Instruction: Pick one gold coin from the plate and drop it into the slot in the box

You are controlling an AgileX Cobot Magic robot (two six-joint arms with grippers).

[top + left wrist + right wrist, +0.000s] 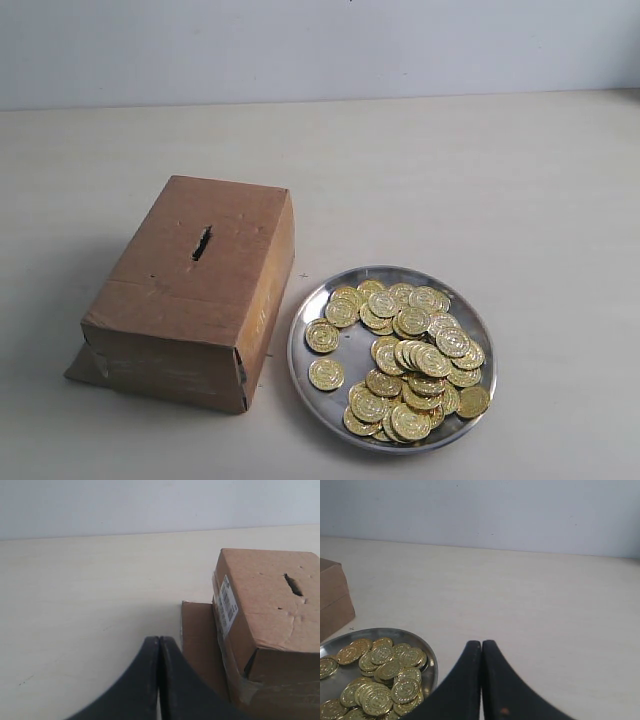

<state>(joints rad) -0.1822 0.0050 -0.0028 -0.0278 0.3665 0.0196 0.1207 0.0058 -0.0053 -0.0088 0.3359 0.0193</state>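
A brown cardboard box (190, 290) stands on the table, left of centre, with a short dark slot (201, 243) in its top. Beside it on the right lies a round silver plate (305, 355) heaped with several gold coins (415, 355); two coins lie apart from the heap, on the plate's side near the box. Neither arm shows in the exterior view. My left gripper (158, 639) is shut and empty, a little short of the box (265, 605) and its slot (293, 584). My right gripper (481, 643) is shut and empty, beside the plate (431, 662) and its coins (380, 680).
A flat cardboard flap (197, 645) sticks out from under the box on the table. The pale table (450, 170) runs back to a white wall (320, 45). A barcode label (227, 602) is on the box's side.
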